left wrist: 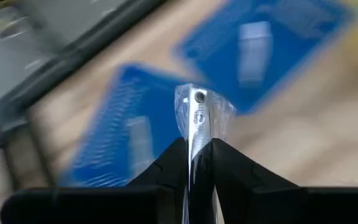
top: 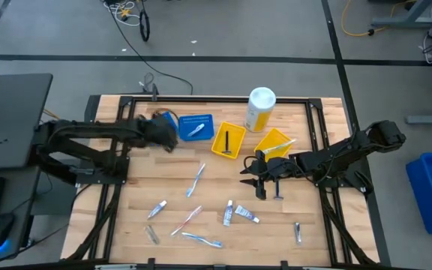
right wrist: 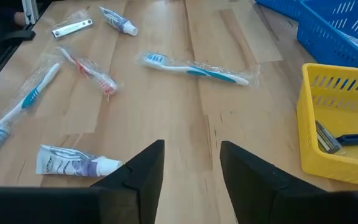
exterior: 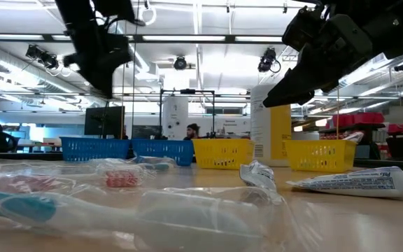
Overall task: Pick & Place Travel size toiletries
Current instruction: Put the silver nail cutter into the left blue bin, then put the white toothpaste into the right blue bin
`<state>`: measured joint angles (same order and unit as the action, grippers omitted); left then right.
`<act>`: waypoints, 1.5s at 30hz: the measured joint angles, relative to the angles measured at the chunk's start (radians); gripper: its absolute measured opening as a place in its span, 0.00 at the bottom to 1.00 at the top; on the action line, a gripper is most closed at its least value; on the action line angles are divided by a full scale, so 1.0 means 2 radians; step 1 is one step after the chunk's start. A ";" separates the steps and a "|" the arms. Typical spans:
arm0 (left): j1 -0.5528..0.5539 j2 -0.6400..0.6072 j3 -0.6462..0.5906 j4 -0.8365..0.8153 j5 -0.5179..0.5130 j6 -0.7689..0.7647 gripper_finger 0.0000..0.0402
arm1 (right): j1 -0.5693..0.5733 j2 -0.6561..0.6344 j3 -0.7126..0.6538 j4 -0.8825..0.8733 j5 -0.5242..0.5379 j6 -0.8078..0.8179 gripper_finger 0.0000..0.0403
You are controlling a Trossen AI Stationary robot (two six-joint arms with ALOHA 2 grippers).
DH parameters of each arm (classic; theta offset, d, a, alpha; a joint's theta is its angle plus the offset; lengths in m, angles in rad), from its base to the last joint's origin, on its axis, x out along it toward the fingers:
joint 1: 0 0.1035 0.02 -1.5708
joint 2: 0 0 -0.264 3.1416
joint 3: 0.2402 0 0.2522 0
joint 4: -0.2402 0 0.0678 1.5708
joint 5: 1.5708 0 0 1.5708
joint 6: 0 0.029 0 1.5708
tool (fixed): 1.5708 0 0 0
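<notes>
Left gripper (left wrist: 197, 155), upper left of high view over the blue trays (top: 196, 126), is clamped on a wrapped silvery item (left wrist: 199, 115). Right gripper (right wrist: 191, 163) empty, fingers parted. Remaining toiletries (top: 199, 180) lie scattered lower centre. Likely light, slippery in film; grip mid-body.

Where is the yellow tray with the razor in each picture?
High view: yellow tray mid-table, right of the blue tray.
Low view: far back, centre, right of the blue tray.
Left wrist view: not in it.
Right wrist view: right edge.
Shared landmark: the blue tray next to it.
</notes>
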<state>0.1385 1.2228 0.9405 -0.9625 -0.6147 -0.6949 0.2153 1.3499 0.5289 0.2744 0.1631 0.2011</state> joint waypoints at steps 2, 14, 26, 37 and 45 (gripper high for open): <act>0.033 -0.003 0.000 -0.005 0.003 0.020 0.17 | 0.000 0.000 0.000 0.000 0.000 0.000 0.41; 0.190 -0.005 -0.113 0.156 0.137 0.136 0.18 | 0.000 0.000 0.000 0.000 0.000 -0.004 0.36; 0.242 -0.005 -0.177 0.229 0.160 0.155 0.26 | 0.000 0.000 0.000 0.000 -0.016 -0.026 0.42; 0.242 -0.005 -0.177 0.234 0.160 0.176 0.37 | 0.008 0.000 0.000 0.002 -0.055 -0.027 0.50; 0.242 -0.005 -0.173 0.254 0.160 0.188 0.38 | 0.040 0.038 0.000 0.074 -0.084 -0.057 0.50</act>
<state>0.6216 1.2125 0.5937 -0.4538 -0.2937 -0.3183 0.2945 1.4249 0.5297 0.4234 -0.0048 0.0868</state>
